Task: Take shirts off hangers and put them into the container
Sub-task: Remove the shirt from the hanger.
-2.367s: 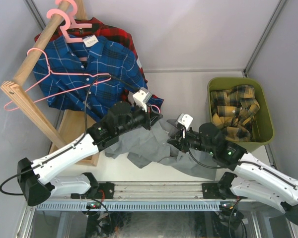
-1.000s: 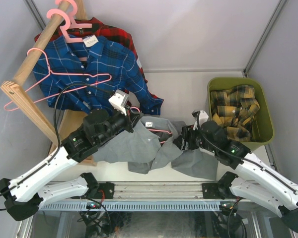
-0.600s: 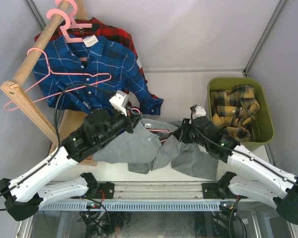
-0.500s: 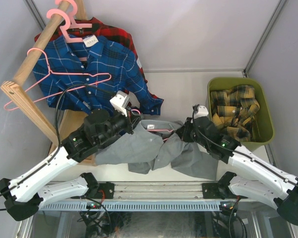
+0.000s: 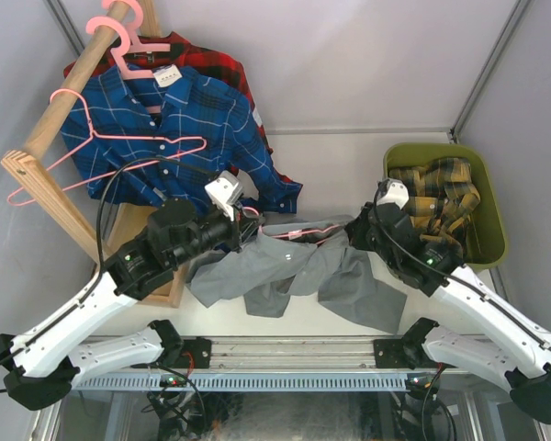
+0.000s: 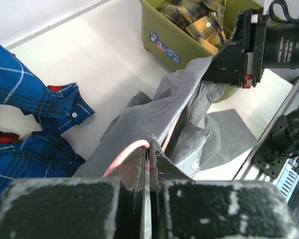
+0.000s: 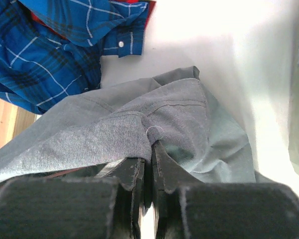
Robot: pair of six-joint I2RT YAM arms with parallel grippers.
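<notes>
The grey shirt [image 5: 275, 266] hangs stretched between both grippers above the table. My left gripper [image 5: 248, 230] is shut on its pink hanger [image 5: 294, 234]; the left wrist view shows the pink wire [image 6: 127, 152] pinched between the jaws with grey cloth [image 6: 154, 109] draped over it. At the shirt's right end my right gripper [image 5: 358, 230] is shut on a fold of the grey cloth [image 7: 139, 119]. The olive-green container [image 5: 491, 202] stands at the right with the yellow-black plaid shirt [image 5: 436, 207] inside. The blue plaid shirt [image 5: 184, 129] and the red-black one [image 5: 211, 55] hang on the rail.
A thick wooden rail [image 5: 73, 83] slants along the left on a wooden base board [image 5: 133, 248]. An empty pink hanger [image 5: 110, 156] hangs on it in front of the blue shirt. The blue shirt's cuff [image 7: 124, 42] lies on the table by the grey one.
My right gripper has shut on the grey shirt and drawn it right and back toward the container. The shirt now stretches taut; the left gripper still holds the hanger.
</notes>
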